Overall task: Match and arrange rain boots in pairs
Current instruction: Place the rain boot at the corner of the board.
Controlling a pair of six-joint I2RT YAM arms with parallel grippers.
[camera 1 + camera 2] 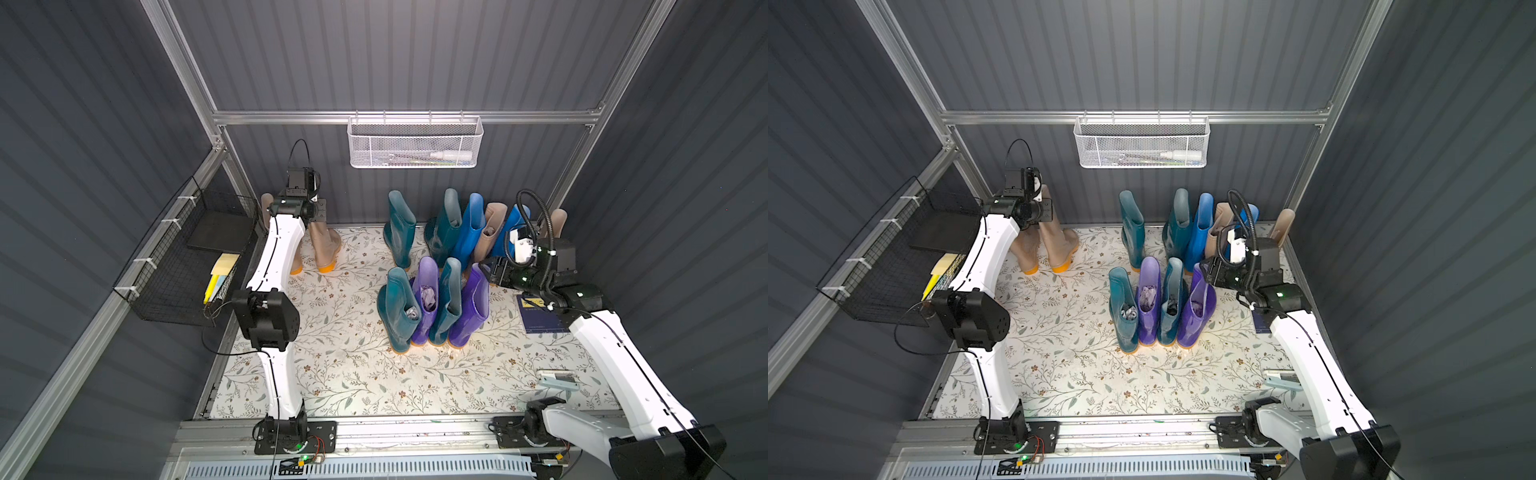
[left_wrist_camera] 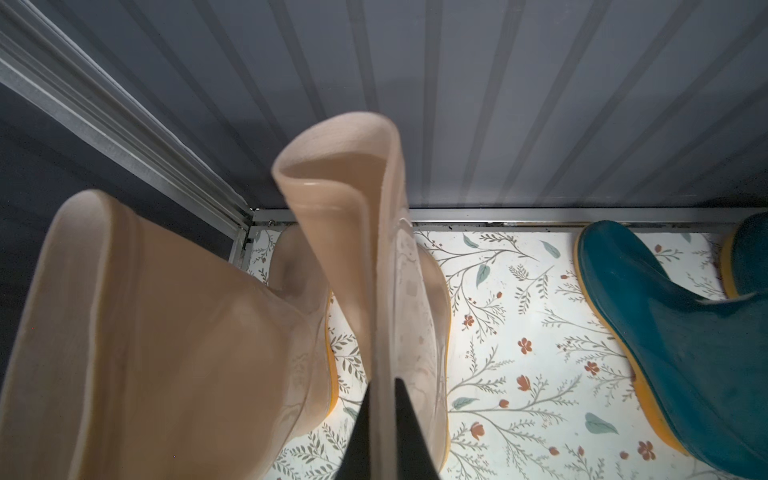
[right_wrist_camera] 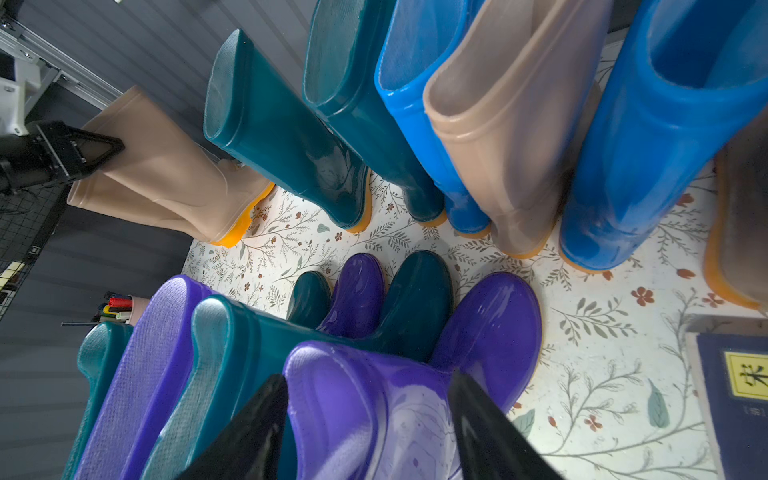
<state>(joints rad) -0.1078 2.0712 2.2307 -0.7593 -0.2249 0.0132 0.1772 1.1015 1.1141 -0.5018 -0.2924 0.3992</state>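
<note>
At the back left my left gripper [image 2: 384,380] is shut on the rim of a beige rain boot [image 2: 345,208] [image 1: 326,245], which stands beside a second beige one [image 2: 145,332] [image 1: 1025,253]. My right gripper [image 3: 366,374] [image 1: 484,268] has one finger on each side of the shaft top of a purple boot [image 3: 374,415] [image 1: 469,311], the right end of a front row of teal [image 1: 399,311], purple [image 1: 426,299], teal and purple [image 1: 446,303]. Behind stand teal [image 1: 401,232], teal [image 1: 446,228], blue [image 1: 469,232], beige [image 1: 490,232], blue [image 1: 509,232] and beige [image 1: 555,222] boots.
A white mesh basket [image 1: 415,143] hangs on the back rail and a black wire basket [image 1: 187,266] on the left wall. A dark blue book [image 1: 540,316] lies on the floral mat under my right arm. A small white object [image 1: 557,380] lies front right.
</note>
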